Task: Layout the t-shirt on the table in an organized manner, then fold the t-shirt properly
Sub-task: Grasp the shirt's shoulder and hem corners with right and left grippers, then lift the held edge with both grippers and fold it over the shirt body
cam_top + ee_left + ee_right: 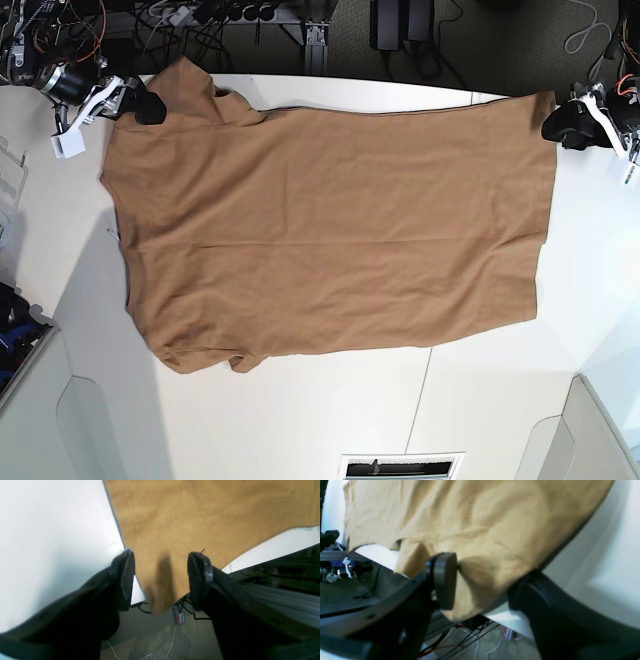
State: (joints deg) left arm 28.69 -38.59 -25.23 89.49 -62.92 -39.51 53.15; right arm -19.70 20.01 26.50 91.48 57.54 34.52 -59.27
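T-shirt [330, 240] spread nearly flat across tabletop [300, 420], collar end toward right tool, hem toward left tool, far edge hanging slightly over tabletop's far rim. Layout judged mostly done: body smooth, a few soft creases, near sleeve tucked a little under. No fold made yet; whole folding stage judged left. Left tool [161, 580] released, jaws wide either side of hem corner [160, 600], not pinching. Right tool [482, 585] parted too, straddling a bunched fabric corner at far edge; one pad touches cloth, other jaw hidden behind cloth, so grip cannot be confirmed.
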